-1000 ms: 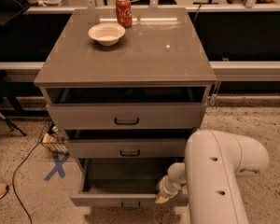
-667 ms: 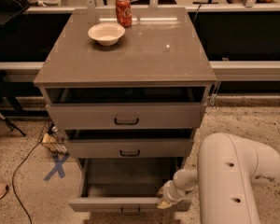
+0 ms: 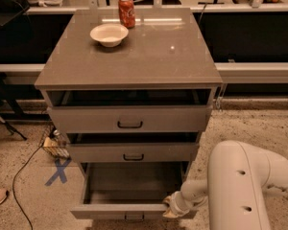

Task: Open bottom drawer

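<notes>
We are seeing the bottom drawer (image 3: 110, 211) sitting further out than a second ago, with its front panel now low in the frame and its bare floor showing beneath the middle drawer (image 3: 133, 152). We are judging the opening as nearly done, though more travel may be left. The gripper (image 3: 171, 208) is resting at the right end of that front panel, at the lower centre-right of the frame, and we cannot tell whether it is spread or pressed together. The arm (image 3: 245, 186) is filling the lower right corner, its white link bending left and down toward the drawer.
</notes>
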`<state>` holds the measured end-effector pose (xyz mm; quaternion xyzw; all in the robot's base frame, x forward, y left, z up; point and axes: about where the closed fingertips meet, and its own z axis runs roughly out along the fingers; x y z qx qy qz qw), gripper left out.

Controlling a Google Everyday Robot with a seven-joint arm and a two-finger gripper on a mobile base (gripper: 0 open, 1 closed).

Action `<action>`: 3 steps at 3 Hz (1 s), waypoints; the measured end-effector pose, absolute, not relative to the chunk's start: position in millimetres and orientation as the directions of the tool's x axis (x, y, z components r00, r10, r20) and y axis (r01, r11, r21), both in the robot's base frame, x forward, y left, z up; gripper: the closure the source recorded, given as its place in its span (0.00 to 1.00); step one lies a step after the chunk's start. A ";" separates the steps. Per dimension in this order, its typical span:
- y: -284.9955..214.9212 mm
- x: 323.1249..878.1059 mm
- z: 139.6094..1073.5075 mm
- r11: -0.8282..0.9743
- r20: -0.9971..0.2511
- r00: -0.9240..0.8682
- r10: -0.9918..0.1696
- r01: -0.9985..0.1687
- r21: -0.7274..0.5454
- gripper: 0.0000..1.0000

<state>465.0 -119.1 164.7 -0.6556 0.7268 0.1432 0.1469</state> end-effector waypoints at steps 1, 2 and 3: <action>-120.9 456.6 162.4 0.109 -0.404 -0.108 -0.908 -0.994 0.021 1.00; -122.0 445.7 159.3 0.121 -0.409 -0.122 -0.905 -0.992 0.029 1.00; -122.0 445.7 159.3 0.121 -0.409 -0.122 -0.905 -0.992 0.029 1.00</action>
